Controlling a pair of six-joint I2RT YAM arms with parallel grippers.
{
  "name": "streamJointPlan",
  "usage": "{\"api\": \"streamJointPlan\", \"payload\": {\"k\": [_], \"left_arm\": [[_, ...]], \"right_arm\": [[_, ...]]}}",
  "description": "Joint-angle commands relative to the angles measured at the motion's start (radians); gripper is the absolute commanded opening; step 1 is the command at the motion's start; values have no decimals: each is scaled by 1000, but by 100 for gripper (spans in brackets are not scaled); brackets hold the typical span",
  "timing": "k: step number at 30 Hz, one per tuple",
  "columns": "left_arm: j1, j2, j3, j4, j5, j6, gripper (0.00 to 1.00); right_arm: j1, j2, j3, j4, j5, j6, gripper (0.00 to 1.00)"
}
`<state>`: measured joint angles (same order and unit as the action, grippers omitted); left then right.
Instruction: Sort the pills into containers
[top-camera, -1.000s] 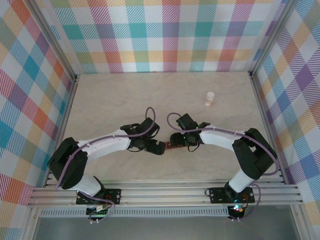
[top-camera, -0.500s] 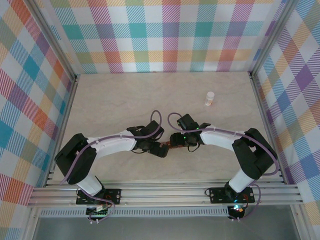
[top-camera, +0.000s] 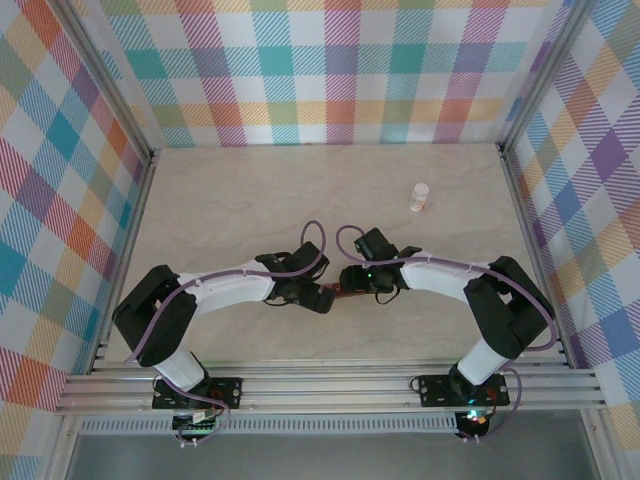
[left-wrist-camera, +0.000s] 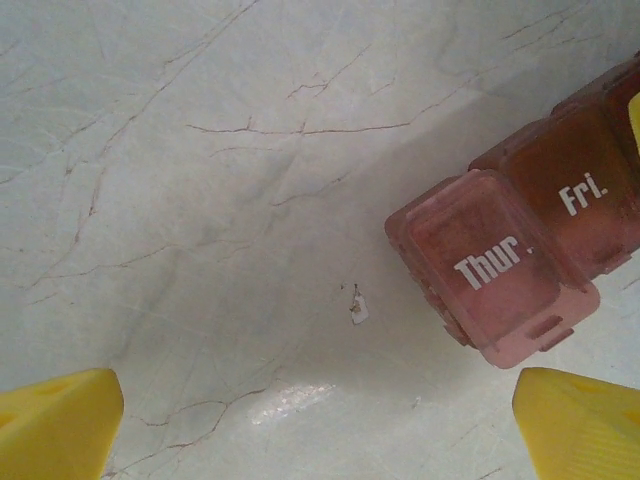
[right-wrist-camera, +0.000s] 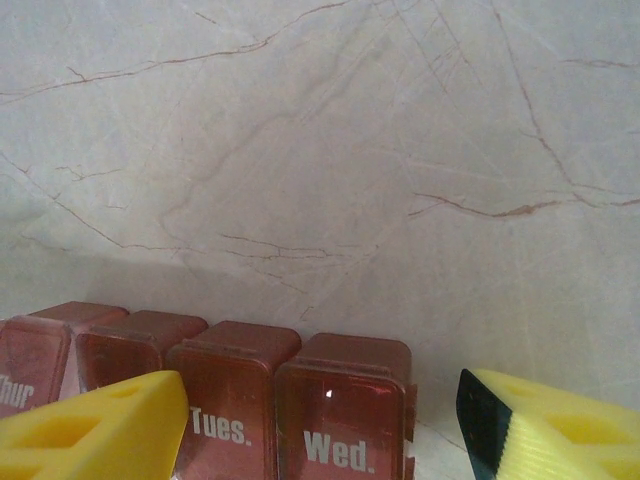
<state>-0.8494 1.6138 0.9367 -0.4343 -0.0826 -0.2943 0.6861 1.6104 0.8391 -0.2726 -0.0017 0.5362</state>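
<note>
Inspection from the remote station.

Left tool (left-wrist-camera: 320, 432): jaws spread wide, nothing between them but bare surface (left-wrist-camera: 200, 180). In its wrist view the two yellow fingertips (left-wrist-camera: 55, 425) sit at the lower corners. The containers (left-wrist-camera: 505, 260) lie up and to the right of the gap, lids shut, with "Thur." and "Fri." legible. The nearer right fingertip is close to the "Thur." end but apart from it. A tiny white speck (left-wrist-camera: 358, 311) rests on the surface just left of that end (too small for me to identify).

Right tool (right-wrist-camera: 325, 432): jaws partly spread, straddling the row of containers (right-wrist-camera: 345, 400). I read "Tues." and "Wed." on the lids between the fingers. There is clear surface between the "Wed." compartment and the right finger. The left finger overlaps the row, and I cannot tell whether it touches.

Overhead view: the containers (top-camera: 341, 292) lie at the near middle of the surface (top-camera: 230, 210), between the left tool (top-camera: 322, 299) and the right tool (top-camera: 348, 279). A small white bottle (top-camera: 420, 197) stands upright well apart, far right.
</note>
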Motion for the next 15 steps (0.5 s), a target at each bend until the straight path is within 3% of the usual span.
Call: {"api": "streamJointPlan", "payload": {"k": [1,15], "left_arm": [[2,5,21,15,-34,-1,100],[72,30,95,25,-38,-4,100]], "right_arm": [[-4,37,-33,-20,2,2,73],[-4,36,-57,-1,-11,14,72]]}}
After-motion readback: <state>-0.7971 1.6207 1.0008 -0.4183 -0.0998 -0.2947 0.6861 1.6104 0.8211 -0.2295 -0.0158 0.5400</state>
